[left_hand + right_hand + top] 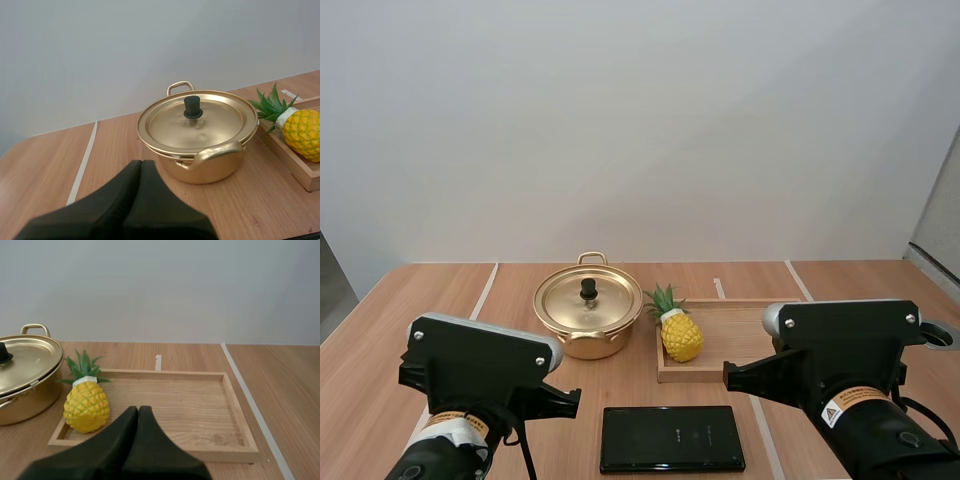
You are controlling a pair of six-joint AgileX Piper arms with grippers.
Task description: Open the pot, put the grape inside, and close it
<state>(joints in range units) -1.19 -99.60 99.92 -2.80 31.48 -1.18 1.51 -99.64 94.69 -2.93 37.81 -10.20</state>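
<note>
A golden pot (588, 315) stands at the table's middle, its lid (588, 300) with a black knob (588, 289) resting on it. Just to its right a yellow toy pineapple (680, 332) with green leaves lies at the left end of a wooden tray (740, 335); I see no grapes. My left gripper (141, 166) is shut on nothing, its tips a short way in front of the pot (200, 145) and below the lid knob (192, 107). My right gripper (138, 411) is also shut and holds nothing, hovering over the tray's near rim (150, 447) beside the pineapple (86, 405).
A flat black rectangular slab (672, 438) lies near the front edge between the two arms. Pale tape lines (483, 290) run across the wooden table. Bare wood lies left of the pot, and the tray's right part (200, 410) holds nothing.
</note>
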